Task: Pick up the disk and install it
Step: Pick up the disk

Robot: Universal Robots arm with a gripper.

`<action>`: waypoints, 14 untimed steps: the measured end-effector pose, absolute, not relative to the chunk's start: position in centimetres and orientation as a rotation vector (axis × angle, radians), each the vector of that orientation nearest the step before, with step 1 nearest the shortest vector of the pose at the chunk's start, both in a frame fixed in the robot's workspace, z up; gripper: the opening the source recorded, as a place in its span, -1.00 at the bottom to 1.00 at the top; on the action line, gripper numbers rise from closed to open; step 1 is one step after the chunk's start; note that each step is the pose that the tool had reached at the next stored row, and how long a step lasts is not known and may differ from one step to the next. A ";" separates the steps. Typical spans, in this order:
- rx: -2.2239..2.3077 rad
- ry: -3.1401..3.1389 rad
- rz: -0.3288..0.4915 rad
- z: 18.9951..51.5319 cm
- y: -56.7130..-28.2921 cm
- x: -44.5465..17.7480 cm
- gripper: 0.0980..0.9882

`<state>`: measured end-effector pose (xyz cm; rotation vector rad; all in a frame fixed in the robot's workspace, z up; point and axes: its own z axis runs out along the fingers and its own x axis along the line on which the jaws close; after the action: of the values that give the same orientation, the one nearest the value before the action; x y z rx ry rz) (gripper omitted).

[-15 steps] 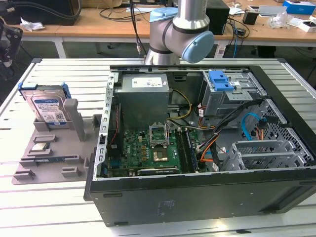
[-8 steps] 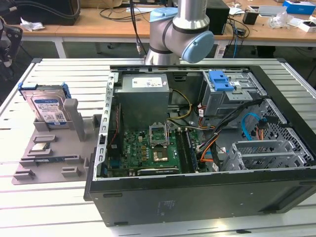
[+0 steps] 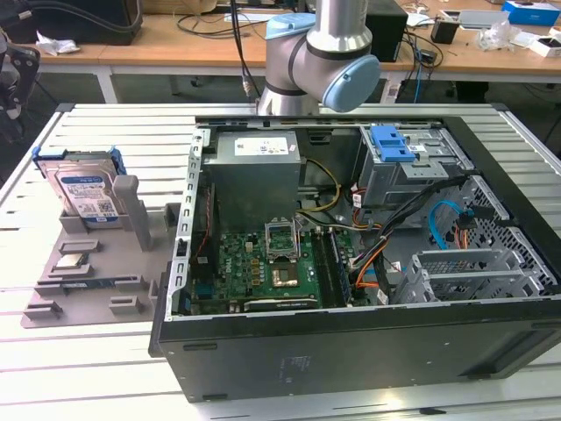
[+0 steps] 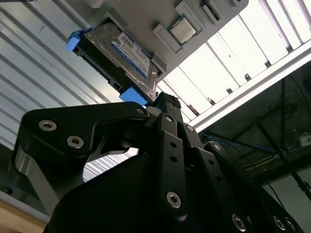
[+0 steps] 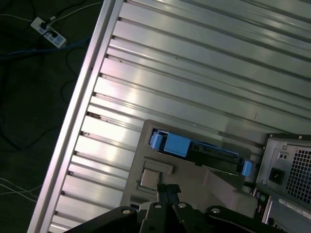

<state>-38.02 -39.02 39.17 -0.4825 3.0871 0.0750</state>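
- While the arm [image 3: 320,53] holds still at the far side of the table [image 3: 105,132], the disk [image 3: 83,195] stands on its long edge in a grey holder tray [image 3: 88,289] at the exterior view's left
- Its long axis runs left to right across that view; the labelled face looks toward the near side, leaning back slightly, with the blue carrier along its top and ends
- The open computer case [image 3: 351,351] lies just right of the tray
- In both wrist views the tool [image 4: 165,99] [image 5: 168,188] is clenched on nothing, pointing toward the disk and clear of it
- A small square chip [image 3: 70,261] lies on the tray, nearer than the disk
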 end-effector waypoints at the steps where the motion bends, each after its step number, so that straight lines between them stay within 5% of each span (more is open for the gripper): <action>1: -0.491 3.086 0.075 39.2 -39.0 -38.0 -0.98; 14: -0.631 3.063 0.076 39.2 -39.0 -38.0 -0.98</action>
<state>-38.03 -39.02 39.17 -0.6314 3.0625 0.0761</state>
